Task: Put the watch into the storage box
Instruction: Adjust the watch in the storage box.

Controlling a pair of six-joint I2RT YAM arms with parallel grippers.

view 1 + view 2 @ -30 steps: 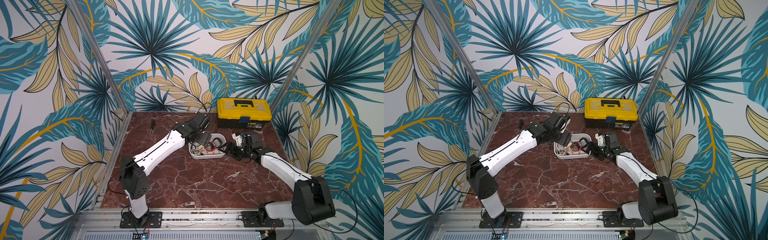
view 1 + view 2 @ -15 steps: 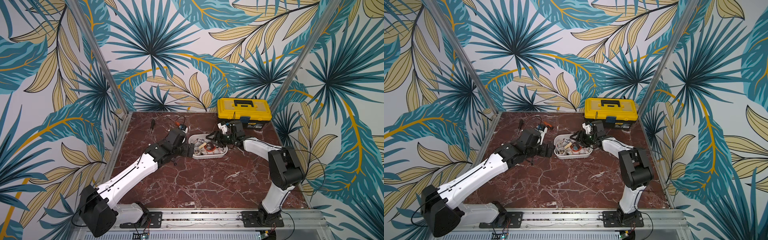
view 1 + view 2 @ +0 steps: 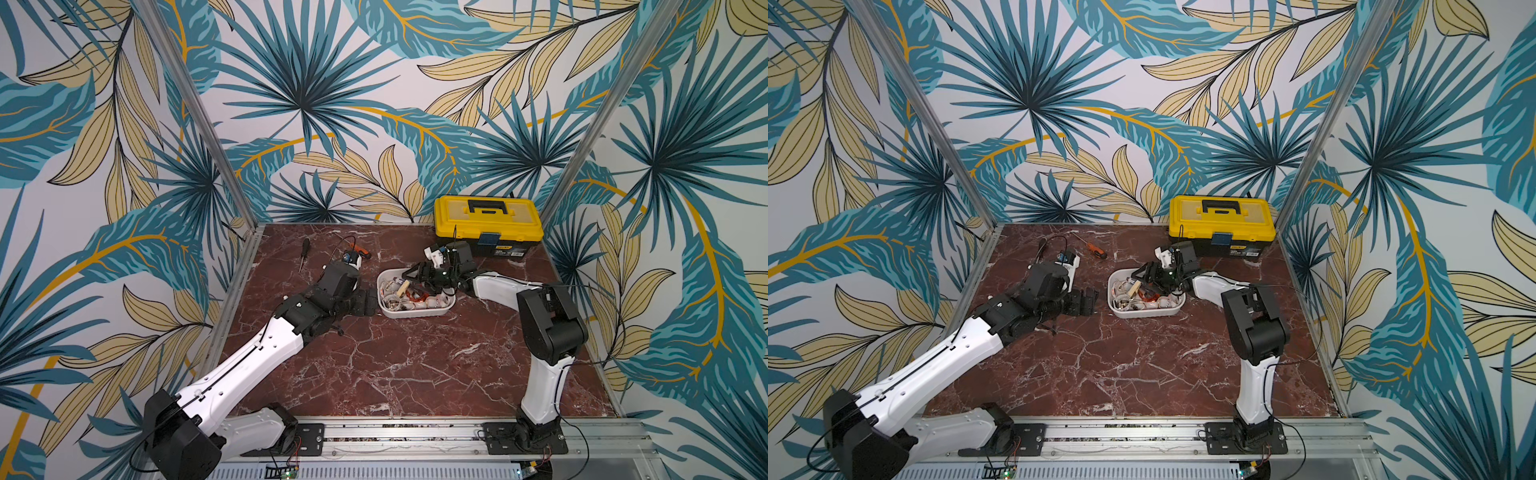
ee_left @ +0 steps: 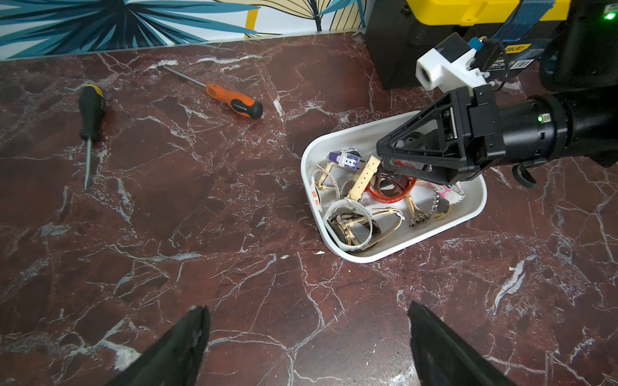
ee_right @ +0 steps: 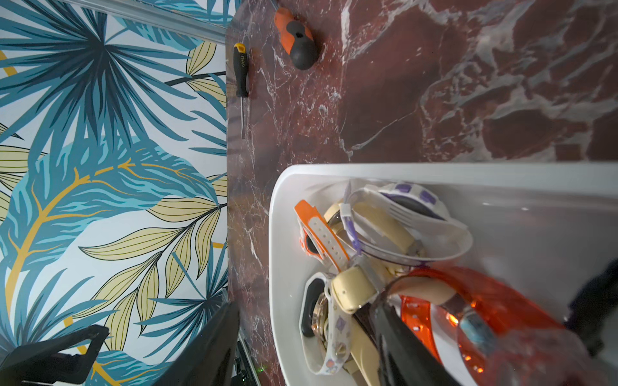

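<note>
The storage box [image 3: 415,312] [image 3: 1144,313] [image 4: 309,160] [image 5: 277,254] is a white lidless tub in mid-table, holding several watches. A translucent red-orange watch [image 4: 399,195] [image 5: 501,300] lies in it against one finger of my right gripper [image 3: 410,276] [image 3: 1140,274] [image 4: 381,155] [image 5: 306,309]. That gripper hangs low over the tub, open, with its jaws over the watches. Whether the finger passes through the red strap I cannot tell. My left gripper [image 3: 370,301] [image 3: 1088,300] [image 4: 306,309] is wide open and empty, well above the marble just left of the tub.
A yellow-lidded black toolbox [image 3: 488,224] [image 3: 1221,226] [image 4: 468,10] stands at the back right, close behind the right wrist. An orange screwdriver [image 3: 1096,250] [image 4: 234,102] [image 5: 296,36] and a black one [image 3: 304,251] [image 4: 89,117] [image 5: 241,70] lie at the back left. Patterned walls close in three sides.
The left gripper has drawn back from the tub to the marble on its left and opened wider. The right gripper has moved from beside the tub to over it, its jaws narrower.
</note>
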